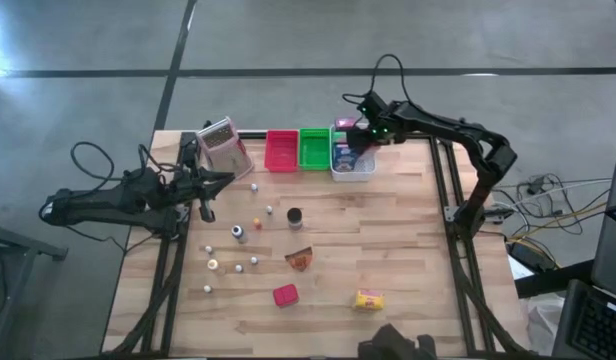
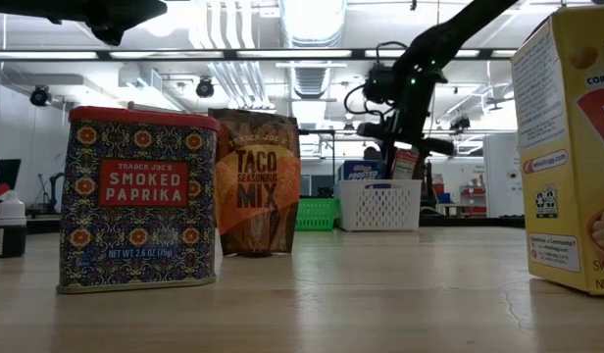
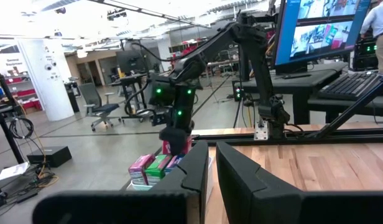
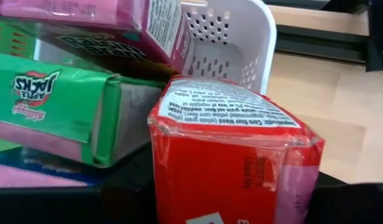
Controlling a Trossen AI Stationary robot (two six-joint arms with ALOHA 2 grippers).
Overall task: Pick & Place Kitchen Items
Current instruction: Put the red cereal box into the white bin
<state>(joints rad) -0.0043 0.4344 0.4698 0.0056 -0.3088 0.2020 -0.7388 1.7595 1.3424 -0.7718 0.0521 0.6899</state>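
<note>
My right gripper (image 1: 360,140) hangs over the white basket (image 1: 354,170) at the table's far edge, shut on a red packet (image 4: 229,155). The low view shows the packet (image 2: 405,164) just above the basket (image 2: 378,206). Pink and green packets (image 4: 61,93) lie inside the basket. My left gripper (image 1: 206,195) waits shut over the table's left part, touching nothing. On the wood stand a red paprika tin (image 1: 285,294), an orange-brown taco pouch (image 1: 299,259), a yellow box (image 1: 369,299), a dark jar (image 1: 294,217) and several tiny bottles (image 1: 239,233). My right gripper holds the red packet from above, pointing down into the basket. The fingers are hidden under the packet in the wrist view, so which part they are on cannot be told. The packet's lower end (image 2: 405,172) hangs at the basket's rim, above the packets inside.
A red tray (image 1: 281,150) and a green tray (image 1: 314,148) stand left of the basket on the far edge. A pink-grey box (image 1: 225,148) stands near the far left corner. A dark shape (image 1: 393,345) shows at the table's near edge.
</note>
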